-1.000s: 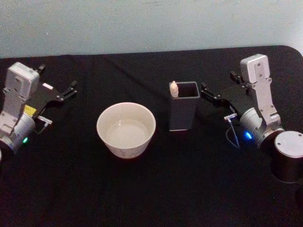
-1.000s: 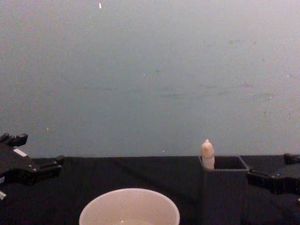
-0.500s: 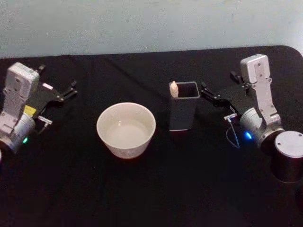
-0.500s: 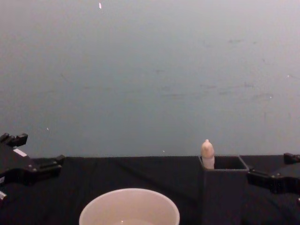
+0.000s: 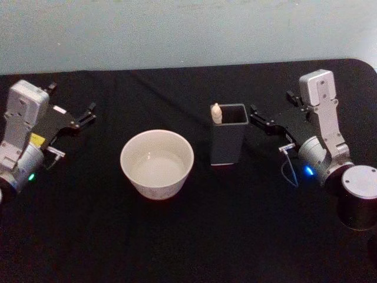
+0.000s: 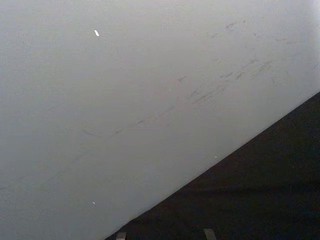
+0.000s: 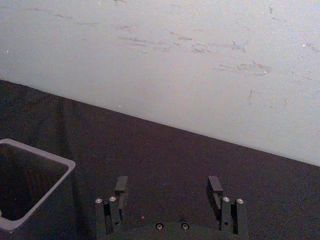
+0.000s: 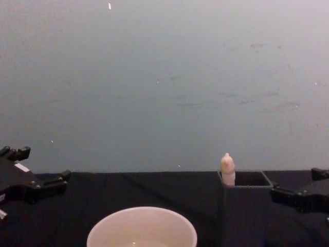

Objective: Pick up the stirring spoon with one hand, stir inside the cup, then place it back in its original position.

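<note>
The stirring spoon (image 5: 217, 112) stands in a dark square holder (image 5: 228, 135), with its beige knob (image 8: 227, 165) poking out at the holder's left corner. The cream-white cup (image 5: 156, 163) sits left of the holder and looks to hold clear liquid. My right gripper (image 5: 272, 104) hovers open just right of the holder, and its fingers (image 7: 121, 185) show spread apart beside the holder's rim (image 7: 46, 190). Far to the left, my left gripper (image 5: 72, 99) is open with nothing in it.
A black cloth (image 5: 194, 236) covers the table and a pale wall (image 8: 164, 77) stands behind it. A thin cable (image 5: 287, 166) hangs by the right arm. In the chest view the cup's rim (image 8: 142, 226) sits low at the front.
</note>
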Controlling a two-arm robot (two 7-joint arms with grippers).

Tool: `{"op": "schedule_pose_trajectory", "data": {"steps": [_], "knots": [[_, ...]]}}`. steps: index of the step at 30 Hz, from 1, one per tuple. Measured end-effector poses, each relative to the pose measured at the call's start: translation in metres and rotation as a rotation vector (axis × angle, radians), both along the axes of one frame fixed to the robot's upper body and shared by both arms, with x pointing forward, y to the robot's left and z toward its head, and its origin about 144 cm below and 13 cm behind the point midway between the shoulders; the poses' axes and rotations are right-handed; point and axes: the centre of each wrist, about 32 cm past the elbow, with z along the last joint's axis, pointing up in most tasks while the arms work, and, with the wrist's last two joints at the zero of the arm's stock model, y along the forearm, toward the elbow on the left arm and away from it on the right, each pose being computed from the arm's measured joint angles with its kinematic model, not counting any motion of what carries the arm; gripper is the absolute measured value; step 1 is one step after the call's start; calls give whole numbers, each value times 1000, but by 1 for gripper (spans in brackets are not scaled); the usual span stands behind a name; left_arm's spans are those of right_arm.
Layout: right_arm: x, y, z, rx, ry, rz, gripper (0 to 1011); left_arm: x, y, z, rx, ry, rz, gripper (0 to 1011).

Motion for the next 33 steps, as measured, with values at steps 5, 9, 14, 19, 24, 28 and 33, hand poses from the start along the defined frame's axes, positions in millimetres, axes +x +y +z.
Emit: {"op": "schedule_pose_trajectory", "data": {"steps": [5,9,14,19,24,28,33], "knots": [[0,0,0,0,0,0,1000,0,0,0,0,0,0,1001],[0,0,0,0,0,0,1000,0,0,0,0,0,0,1001],[0,0,0,0,0,0,1000,0,0,0,0,0,0,1001],[0,0,0,0,0,0,1000,0,0,0,0,0,0,1001],[0,0,0,0,0,0,1000,0,0,0,0,0,0,1001],[0,0,0,0,0,0,1000,0,0,0,0,0,0,1001],[0,0,0,0,0,0,1000,0,0,0,0,0,0,1001]]}}
